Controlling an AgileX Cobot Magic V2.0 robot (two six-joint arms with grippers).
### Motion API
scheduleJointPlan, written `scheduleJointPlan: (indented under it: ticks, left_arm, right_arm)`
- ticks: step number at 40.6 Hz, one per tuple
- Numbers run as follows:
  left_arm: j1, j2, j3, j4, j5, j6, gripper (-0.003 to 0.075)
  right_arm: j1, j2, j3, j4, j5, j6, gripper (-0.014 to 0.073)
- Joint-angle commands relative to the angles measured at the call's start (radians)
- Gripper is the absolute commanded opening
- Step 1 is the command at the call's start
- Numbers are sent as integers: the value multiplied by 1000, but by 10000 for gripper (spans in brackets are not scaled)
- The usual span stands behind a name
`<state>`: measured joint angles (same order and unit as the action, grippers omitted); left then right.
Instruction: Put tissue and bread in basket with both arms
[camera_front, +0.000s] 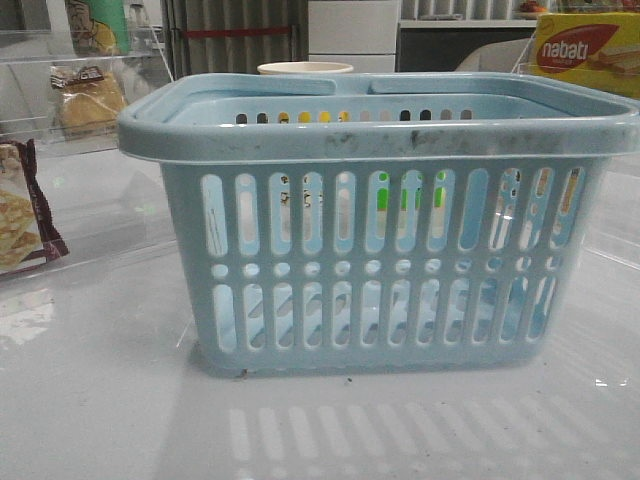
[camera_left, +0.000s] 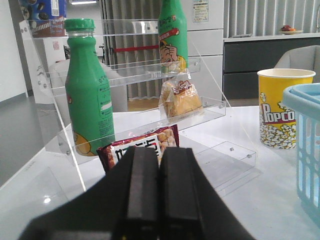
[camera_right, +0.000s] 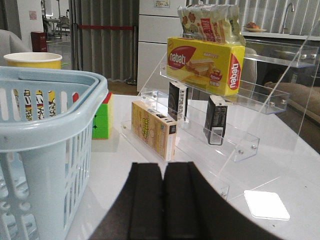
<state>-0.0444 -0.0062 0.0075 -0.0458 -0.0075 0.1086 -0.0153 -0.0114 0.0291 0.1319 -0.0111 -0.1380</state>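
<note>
The light-blue slotted basket (camera_front: 380, 280) stands in the middle of the table; its interior shows no items. It also shows in the left wrist view (camera_left: 306, 135) and the right wrist view (camera_right: 45, 115). The bread (camera_left: 181, 98), golden-brown in a clear bag, sits on a clear shelf beyond my left gripper (camera_left: 160, 150), which is shut and empty; it also shows in the front view (camera_front: 88, 98). Two small black packs (camera_right: 216, 120) (camera_right: 177, 101) stand on the right shelf; I cannot tell which is the tissue. My right gripper (camera_right: 162, 165) is shut and empty, beside the basket.
Left shelf: two green bottles (camera_left: 86, 85), a maroon-edged cracker packet (camera_left: 142, 145). A popcorn cup (camera_left: 281, 107) stands behind the basket. Right shelf: a yellow carton (camera_right: 152, 129), a Nabati box (camera_right: 205, 65), a snack bag (camera_right: 210, 22). A colour cube (camera_right: 101, 119) lies near the basket.
</note>
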Motion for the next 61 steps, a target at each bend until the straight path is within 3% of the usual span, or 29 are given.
scheduleJointPlan:
  ticks: [1,37,43,50,61]
  left_arm:
    - [2,-16,-1,-7,-88,-2,92]
    - [2,-16,-1,-7,-88,-2,92]
    - [-1,-16,-21,-5,-185,-2,92]
    - [-3,-8,-180,-5,-148,-2,92]
    - [-3,170,-549,-5,106,-2,92]
  right_arm:
    - [-8,-17,1,-3,-93,-8,57]
    - [-8,-17,-2,-3,-111,-8,57]
    - [-8,-17,-75,-3,-91,-8,57]
    - [-8,-4,-270,-3,11,-8,57]
    - [-8,184,-597,-4,201,-8,57]
